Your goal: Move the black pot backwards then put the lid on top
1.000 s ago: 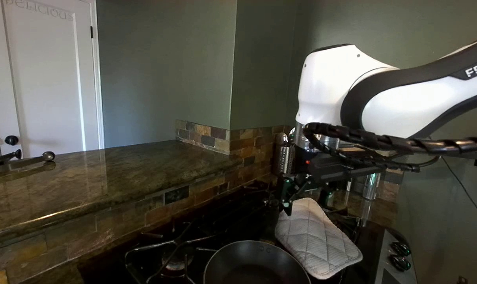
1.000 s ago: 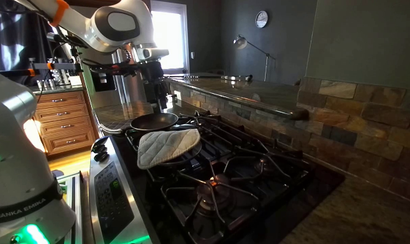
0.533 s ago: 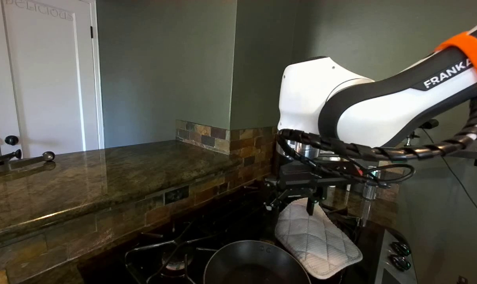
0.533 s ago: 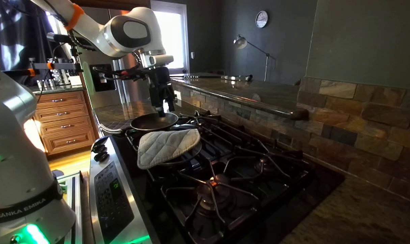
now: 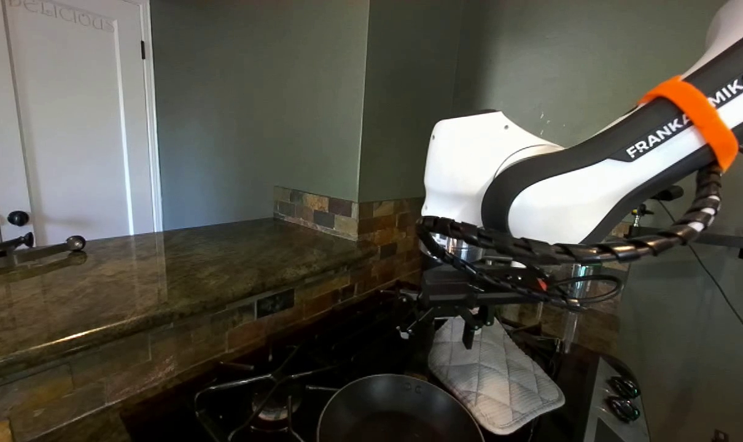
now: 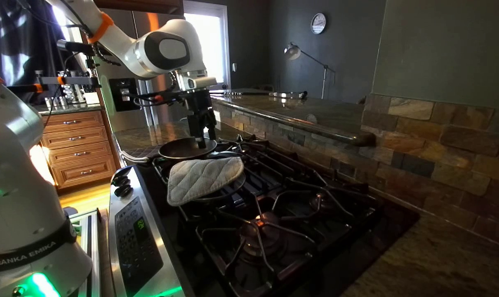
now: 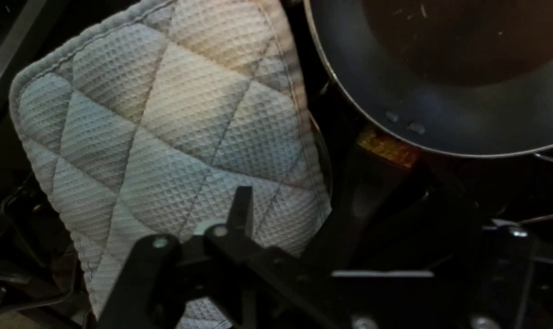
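Pad [image 7: 180, 132], one; pot [image 7: 445, 82] beside, one

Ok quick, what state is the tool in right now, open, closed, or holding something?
Tool: open, jaws wide apart, holding nothing.

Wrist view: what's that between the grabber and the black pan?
A dark handle with a golden-brown end: in the wrist view it reaches from the black pan toward the open gripper.
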### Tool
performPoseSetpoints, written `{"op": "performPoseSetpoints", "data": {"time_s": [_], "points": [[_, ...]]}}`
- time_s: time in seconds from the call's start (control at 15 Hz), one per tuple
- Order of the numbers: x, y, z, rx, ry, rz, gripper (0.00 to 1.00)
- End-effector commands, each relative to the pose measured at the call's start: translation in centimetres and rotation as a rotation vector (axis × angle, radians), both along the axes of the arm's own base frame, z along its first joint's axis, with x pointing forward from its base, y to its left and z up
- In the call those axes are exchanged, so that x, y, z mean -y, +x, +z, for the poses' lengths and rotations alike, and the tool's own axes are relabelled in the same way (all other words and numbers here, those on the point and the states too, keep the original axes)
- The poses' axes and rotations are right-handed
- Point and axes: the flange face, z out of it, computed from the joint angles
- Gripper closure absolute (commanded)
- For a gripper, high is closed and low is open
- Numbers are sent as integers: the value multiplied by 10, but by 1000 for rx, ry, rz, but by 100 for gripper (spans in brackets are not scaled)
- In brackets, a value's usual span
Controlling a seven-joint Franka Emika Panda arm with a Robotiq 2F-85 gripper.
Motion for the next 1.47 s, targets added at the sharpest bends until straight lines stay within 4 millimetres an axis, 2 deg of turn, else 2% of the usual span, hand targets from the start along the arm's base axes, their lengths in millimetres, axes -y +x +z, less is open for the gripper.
{"op": "performPoseSetpoints", "data": {"time_s": [0.0, 0.4, 0.73, 1.4], "points": [[-3, 3, -4, -11, 23, -23, 0], [-14, 13, -16, -28, 31, -65, 0], [-11, 23, -28, -38, 45, -127, 0], [-11, 37, -49, -44, 95, -125, 0]]}}
